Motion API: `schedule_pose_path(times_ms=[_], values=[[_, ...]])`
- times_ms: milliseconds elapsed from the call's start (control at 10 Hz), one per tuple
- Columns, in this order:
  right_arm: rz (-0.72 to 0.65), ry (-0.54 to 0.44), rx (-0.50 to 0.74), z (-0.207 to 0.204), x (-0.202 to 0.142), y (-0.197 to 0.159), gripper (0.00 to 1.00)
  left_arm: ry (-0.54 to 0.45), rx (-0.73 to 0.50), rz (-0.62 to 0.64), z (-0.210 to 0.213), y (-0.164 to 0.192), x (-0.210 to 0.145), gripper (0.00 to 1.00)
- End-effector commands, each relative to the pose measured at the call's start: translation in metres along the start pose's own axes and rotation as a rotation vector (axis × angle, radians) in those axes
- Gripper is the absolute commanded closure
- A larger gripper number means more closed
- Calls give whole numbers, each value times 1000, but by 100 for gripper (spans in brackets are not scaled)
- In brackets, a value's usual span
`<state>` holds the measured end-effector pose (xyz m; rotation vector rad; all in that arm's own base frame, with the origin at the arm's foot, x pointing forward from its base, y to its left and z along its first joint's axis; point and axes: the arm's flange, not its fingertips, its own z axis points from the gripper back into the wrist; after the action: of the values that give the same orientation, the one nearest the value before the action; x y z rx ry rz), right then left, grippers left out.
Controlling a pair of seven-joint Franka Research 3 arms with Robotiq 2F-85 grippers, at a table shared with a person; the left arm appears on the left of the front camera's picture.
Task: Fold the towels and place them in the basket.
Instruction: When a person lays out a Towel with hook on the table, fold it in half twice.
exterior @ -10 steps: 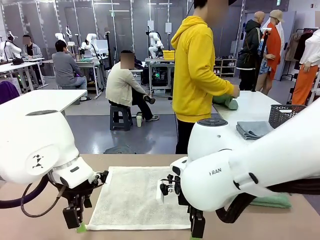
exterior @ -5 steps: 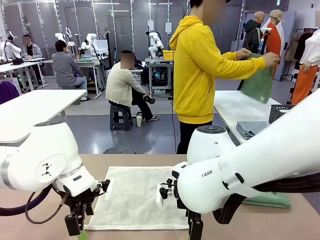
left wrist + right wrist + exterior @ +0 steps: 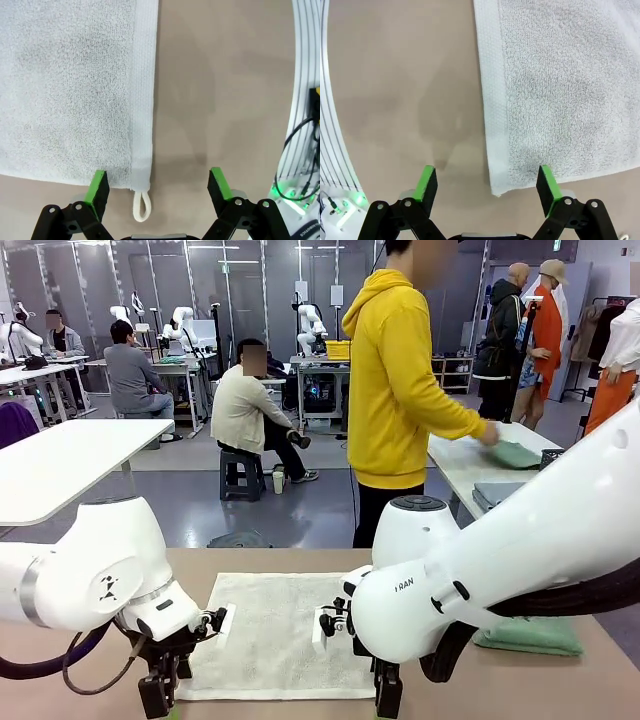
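Note:
A cream-white towel (image 3: 275,635) lies spread flat on the brown table. My left gripper (image 3: 157,702) hangs open just over its near left corner. In the left wrist view the green pads (image 3: 98,186) straddle the towel's hem and its white corner loop (image 3: 141,206). My right gripper (image 3: 385,702) stands open over the near right corner (image 3: 495,189), which lies between its pads (image 3: 427,182) in the right wrist view. A folded green towel (image 3: 530,635) rests at the table's right, partly behind my right arm. The basket is hidden.
A person in a yellow hoodie (image 3: 400,390) stands at another table behind, one hand on a green cloth (image 3: 515,453). White ribbed robot parts with green lights show at the edge of both wrist views. Bare tabletop lies either side of the spread towel.
Both grippers have sunk lower toward the towel's near corners, still open. The person behind lifted a green cloth, then laid it back on their table.

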<state>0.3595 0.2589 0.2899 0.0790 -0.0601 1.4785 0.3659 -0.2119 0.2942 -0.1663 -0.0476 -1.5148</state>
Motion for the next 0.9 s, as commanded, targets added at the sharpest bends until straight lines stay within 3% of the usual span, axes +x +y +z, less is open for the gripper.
schedule_pose_path(times_ms=[0, 800], values=[[24, -13, -23, -6, 0, -5, 0, -30, 2, -9, -9, 7, 1, 0], [12, 49, 1, -9, 0, -4, 0, -26, -2, 0, -13, 5, 0, 4]])
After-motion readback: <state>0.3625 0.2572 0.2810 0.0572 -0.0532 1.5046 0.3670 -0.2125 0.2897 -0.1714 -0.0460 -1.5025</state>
